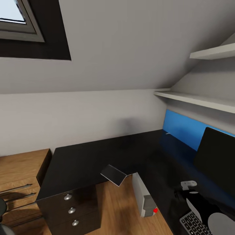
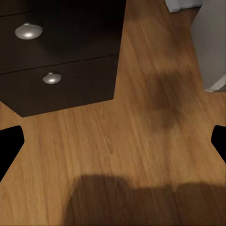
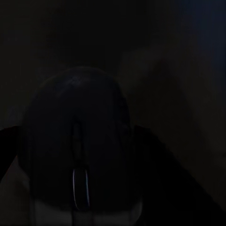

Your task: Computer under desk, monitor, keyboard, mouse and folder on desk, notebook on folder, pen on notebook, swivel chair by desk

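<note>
Mouse [image 3: 77,146] sits close under the right gripper [image 1: 195,197], its long axis running along the fingers; whether the jaws pinch it cannot be told, the view is too dark. In the head view that gripper hangs over the black worktop [image 1: 98,156], just beside the keyboard [image 1: 192,223] and in front of the monitor [image 1: 217,156]. Right arm is the nearer one. Left gripper [image 2: 113,141] has jaws spread, over bare wooden floor [image 2: 141,141] by the drawers [image 2: 61,70]. Computer [image 1: 143,195] stands under the worktop edge; notebook [image 1: 113,174] overhangs it, tilted.
</note>
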Available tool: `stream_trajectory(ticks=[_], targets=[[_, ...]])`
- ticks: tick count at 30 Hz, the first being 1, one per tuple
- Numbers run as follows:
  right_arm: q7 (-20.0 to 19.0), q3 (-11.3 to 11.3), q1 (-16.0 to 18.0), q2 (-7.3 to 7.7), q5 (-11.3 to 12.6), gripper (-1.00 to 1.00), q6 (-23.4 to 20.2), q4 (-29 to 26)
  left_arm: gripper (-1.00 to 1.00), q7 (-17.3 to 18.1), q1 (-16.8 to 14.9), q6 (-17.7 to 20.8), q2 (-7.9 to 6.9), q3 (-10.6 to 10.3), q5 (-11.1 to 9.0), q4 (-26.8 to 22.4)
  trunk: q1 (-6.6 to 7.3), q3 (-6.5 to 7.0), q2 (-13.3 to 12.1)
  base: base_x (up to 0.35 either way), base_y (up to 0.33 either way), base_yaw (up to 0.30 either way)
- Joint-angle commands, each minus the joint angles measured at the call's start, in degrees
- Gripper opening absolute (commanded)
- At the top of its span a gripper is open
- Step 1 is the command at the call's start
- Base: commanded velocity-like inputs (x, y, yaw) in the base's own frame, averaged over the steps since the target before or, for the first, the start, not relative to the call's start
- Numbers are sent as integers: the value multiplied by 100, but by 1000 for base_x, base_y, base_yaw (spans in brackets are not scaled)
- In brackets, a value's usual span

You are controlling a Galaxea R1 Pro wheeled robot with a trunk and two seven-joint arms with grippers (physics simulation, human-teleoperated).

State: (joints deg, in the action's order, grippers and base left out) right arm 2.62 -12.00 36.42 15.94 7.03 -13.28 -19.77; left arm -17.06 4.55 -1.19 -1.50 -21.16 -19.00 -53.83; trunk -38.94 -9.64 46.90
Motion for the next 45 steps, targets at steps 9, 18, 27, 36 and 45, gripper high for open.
stream_trajectory(ticks=[9,18,27,36,45], targets=[[54,-48,5,-19,79,-100,-320,-40,100,-51,-2,-12,-8,-20,-51,-12,-200,-170,369,0,0,0],[55,-48,5,-27,79,-100,-540,-44,100,-52,0,-12,-8,-20,-51,-7,-397,-331,730,0,0,0],[54,-48,5,-30,79,-100,-552,-44,100,-52,-4,-12,-8,-18,-51,-5,-485,-403,890,0,0,0],[54,-48,5,-30,79,-100,-553,-44,100,-52,-2,-18,-26,5,-42,-5,-485,-403,890,-21,0,0],[54,-48,5,-25,79,-100,-551,-44,100,-54,-4,-18,-26,7,-42,-5,-485,-403,890,-50,0,0]])
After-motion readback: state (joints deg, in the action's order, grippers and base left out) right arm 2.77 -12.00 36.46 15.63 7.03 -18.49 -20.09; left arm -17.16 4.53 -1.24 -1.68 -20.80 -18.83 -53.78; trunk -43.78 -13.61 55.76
